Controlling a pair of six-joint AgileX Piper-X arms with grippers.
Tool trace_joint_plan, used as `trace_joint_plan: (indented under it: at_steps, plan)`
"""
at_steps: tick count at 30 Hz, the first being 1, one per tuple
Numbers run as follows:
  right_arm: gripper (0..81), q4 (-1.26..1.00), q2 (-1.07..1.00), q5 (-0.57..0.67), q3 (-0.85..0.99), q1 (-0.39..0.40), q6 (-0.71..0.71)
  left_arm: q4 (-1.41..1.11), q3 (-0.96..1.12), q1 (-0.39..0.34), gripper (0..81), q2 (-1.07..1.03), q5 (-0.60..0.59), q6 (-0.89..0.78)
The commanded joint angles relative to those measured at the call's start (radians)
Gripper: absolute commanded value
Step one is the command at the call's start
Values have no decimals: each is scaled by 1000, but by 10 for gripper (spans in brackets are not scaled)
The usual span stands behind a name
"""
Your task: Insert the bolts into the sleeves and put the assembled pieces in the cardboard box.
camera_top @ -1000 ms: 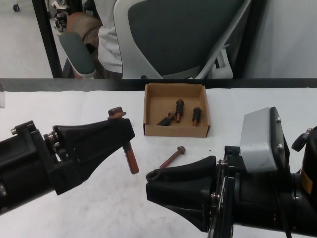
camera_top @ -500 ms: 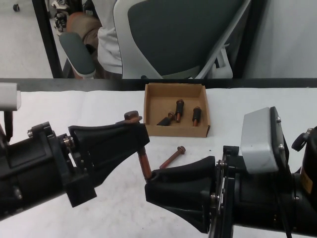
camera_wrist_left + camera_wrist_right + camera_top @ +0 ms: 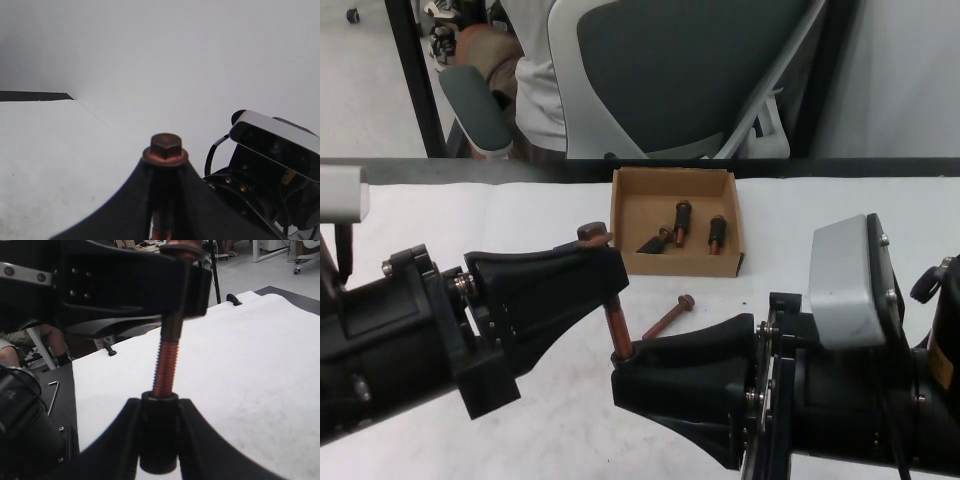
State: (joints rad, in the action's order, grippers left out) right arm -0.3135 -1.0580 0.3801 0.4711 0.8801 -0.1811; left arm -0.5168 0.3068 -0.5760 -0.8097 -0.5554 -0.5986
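**Bolt tip at the mouth of the sleeve, held between the two grippers**

High view: the left gripper (image 3: 608, 268) is clamped on a copper-coloured bolt (image 3: 617, 328) just under its head. The bolt hangs nearly upright with a slight tilt. Its lower end meets the dark sleeve (image 3: 623, 352), which the right gripper (image 3: 628, 365) pinches at its fingertips, just below the left one. How far the tip is in cannot be told from here. A loose bolt (image 3: 670, 315) lies flat on the white bench (image 3: 820, 215), between the grippers and the cardboard box (image 3: 675, 265). Three assembled pieces (image 3: 680, 220) lie inside the box.

Left wrist view: the bolt (image 3: 165, 149) shows its six-sided head sitting on top of the left gripper's (image 3: 165, 175) closed fingers. Its shank runs down between them.

Right wrist view: the black sleeve (image 3: 159, 440) stands upright, squeezed between the right gripper's (image 3: 159, 412) two fingers. The bolt's (image 3: 165, 370) threaded end comes straight down from the left gripper (image 3: 182, 285) and enters the sleeve's mouth. Most of the thread shows above the rim.
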Motion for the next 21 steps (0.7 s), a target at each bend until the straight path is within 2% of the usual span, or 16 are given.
trace_joint_plan:
  at_steps: [1, 8, 21]
  plan:
    - [2, -55, 4, 5, 9, 0, 2, -47, 3, -5, 8, 2, -18, 22]
    - [2, -131, 4, -48, 9, 0, 2, -49, 3, -5, 8, 2, -24, 22]
    - [2, -201, 4, -113, 9, 0, 2, -49, 3, -5, 8, 2, -135, 22]
